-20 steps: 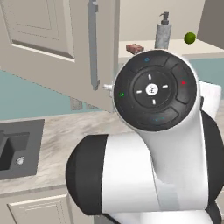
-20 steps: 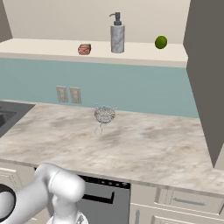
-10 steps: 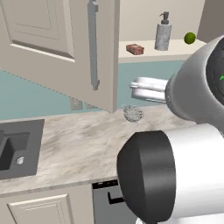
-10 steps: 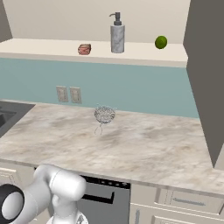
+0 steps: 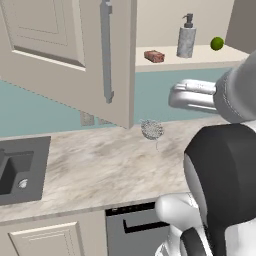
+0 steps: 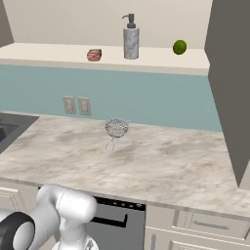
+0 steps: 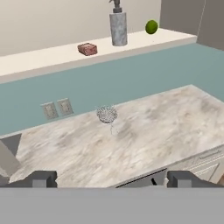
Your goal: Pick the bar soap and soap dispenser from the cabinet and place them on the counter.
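Reddish-brown bar soap (image 6: 94, 54) sits on the cream shelf of the open cabinet (image 5: 70, 55), untouched. Grey speckled soap dispenser (image 6: 131, 40) stands upright at the soap's 3 o'clock on the same shelf, a clear gap between them, pump spout turned toward the soap side. Green lime (image 6: 179, 47) lies further along at 3 o'clock from the dispenser, well apart from it.

Left base view: cabinet door swung out wide, long metal bar handle (image 5: 106, 50) vertical near its free edge; soap (image 5: 154, 56), dispenser (image 5: 186, 38) and lime (image 5: 217, 43) line up along the shelf behind it.

Marbled counter (image 6: 161, 166) runs below a teal backsplash. A wire-mesh ball (image 6: 116, 128) on a thin stem rests on the stone near the wall, at roughly 6 o'clock from the dispenser and well below it. Two wall outlets (image 6: 76, 105) sit at the ball's 10 o'clock on the backsplash. Dark sink (image 5: 17, 170) is set into the counter's far left end.

Hand view: gripper (image 7: 109, 178) holds nothing, its two dark fingertips (image 7: 43, 178) spread far apart at the 6 o'clock edge, well short of the shelf. Soap (image 7: 87, 49) and dispenser (image 7: 118, 26) appear at 12 o'clock, mesh ball (image 7: 107, 114) near centre.
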